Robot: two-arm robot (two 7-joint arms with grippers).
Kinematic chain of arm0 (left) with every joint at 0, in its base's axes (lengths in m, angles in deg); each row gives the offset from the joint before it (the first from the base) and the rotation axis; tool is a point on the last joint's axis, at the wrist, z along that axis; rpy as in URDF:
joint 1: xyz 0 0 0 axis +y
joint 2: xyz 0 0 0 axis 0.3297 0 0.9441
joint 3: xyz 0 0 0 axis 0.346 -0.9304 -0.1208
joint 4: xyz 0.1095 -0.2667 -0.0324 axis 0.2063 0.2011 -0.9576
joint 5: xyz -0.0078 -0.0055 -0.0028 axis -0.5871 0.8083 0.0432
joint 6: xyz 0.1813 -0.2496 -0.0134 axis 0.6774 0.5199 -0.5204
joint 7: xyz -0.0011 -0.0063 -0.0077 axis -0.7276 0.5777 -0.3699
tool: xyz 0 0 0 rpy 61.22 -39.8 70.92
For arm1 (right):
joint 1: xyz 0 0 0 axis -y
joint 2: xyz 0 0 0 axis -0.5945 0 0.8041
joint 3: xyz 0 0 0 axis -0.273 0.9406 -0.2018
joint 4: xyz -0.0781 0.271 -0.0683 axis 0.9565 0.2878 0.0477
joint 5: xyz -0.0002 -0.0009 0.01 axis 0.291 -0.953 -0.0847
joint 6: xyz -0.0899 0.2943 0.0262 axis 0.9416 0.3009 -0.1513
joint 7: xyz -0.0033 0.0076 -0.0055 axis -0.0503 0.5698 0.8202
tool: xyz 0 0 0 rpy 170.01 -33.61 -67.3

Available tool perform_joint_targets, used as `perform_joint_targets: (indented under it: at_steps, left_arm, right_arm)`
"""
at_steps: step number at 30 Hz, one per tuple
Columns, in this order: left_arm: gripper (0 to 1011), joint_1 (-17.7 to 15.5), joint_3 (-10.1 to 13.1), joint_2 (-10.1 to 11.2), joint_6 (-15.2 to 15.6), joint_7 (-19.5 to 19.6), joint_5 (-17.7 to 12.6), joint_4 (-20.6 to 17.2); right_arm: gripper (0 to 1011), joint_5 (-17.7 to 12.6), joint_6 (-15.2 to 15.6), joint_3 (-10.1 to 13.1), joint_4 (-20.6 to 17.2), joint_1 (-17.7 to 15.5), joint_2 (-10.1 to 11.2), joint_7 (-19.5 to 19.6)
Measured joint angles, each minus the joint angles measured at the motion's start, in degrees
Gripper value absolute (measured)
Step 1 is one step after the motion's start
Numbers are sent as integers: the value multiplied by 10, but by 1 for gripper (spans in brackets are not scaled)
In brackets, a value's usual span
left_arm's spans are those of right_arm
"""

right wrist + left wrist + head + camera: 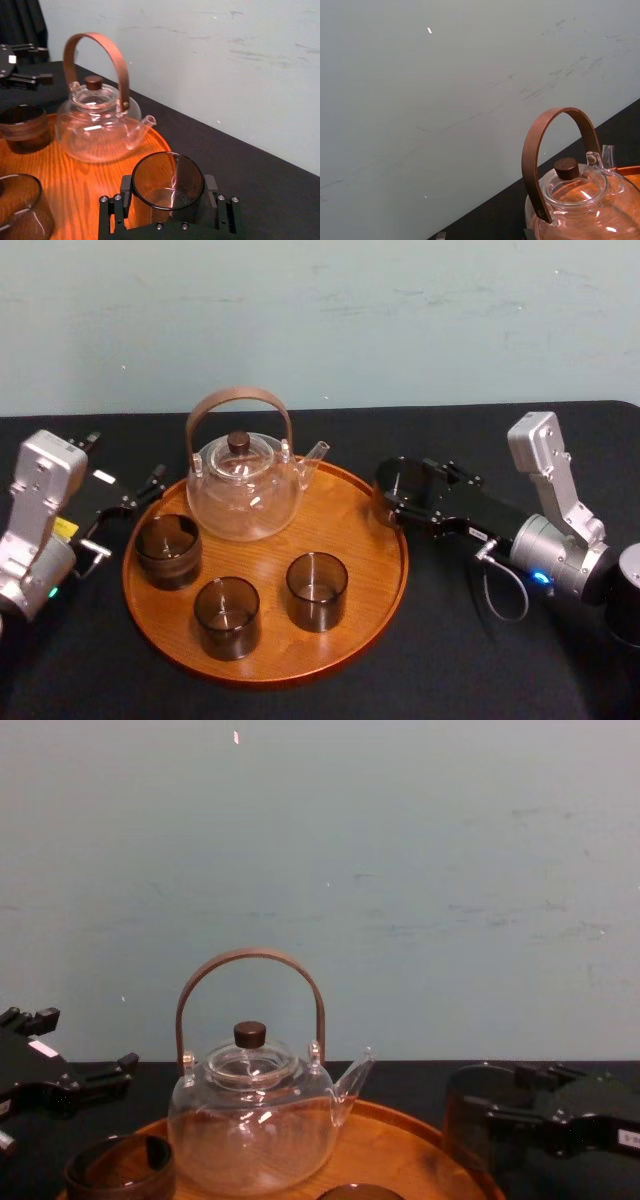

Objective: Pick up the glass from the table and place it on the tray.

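Gripping the dark-tinted glass (400,482), my right tool (167,192) is clenched on it, a black finger (125,194) pressed to either side of its wall. The glass stands upright with its mouth up. Seen from my head, it is at about 2 o'clock of the tray (350,525), right at the raised rim. I cannot tell whether its base touches the rim, rests on the desk (440,670) or hangs just clear of both. My right arm runs back from it toward 4 o'clock, low over the black desk, with a thin cable (505,590) looping beside the wrist.

On the round orange-brown wooden tray, nearest the held glass, a clear glass teapot (245,490) stands at 12 o'clock. Its spout is aimed toward 2 o'clock, and its bent wooden handle (240,396) arches over a dark lid knob (239,441). Three more cups stand upright on the tray, apart from one another: a tinted glass (317,590) at 4 o'clock, a second tinted glass (227,617) at 7 o'clock, and a third tinted glass (168,550) at 9 o'clock, close to the teapot.

My left tool (125,510) sits off the tray between 9 and 10 o'clock, near the rim, released with its fingers spread. A pale green wall (400,320) rises behind the desk's far edge.
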Motion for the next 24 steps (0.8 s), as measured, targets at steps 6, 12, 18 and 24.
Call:
perform_joint_targets:
  at_steps: [6, 12, 18, 24]
  left_arm:
    - [1001, 0, 0, 0, 0, 0, 0, 0]
    - [1001, 0, 0, 0, 0, 0, 0, 0]
    - [1001, 0, 0, 0, 0, 0, 0, 0]
    - [1001, 0, 0, 0, 0, 0, 0, 0]
  right_arm:
    - [882, -2, -5, -12, 14, 13, -8, -12]
    - [883, -2, -10, -23, 32, 26, -17, -18]
    - [883, 1, -16, -33, 50, 38, -25, -22]
    - [883, 3, -21, -39, 68, 49, -32, -26]
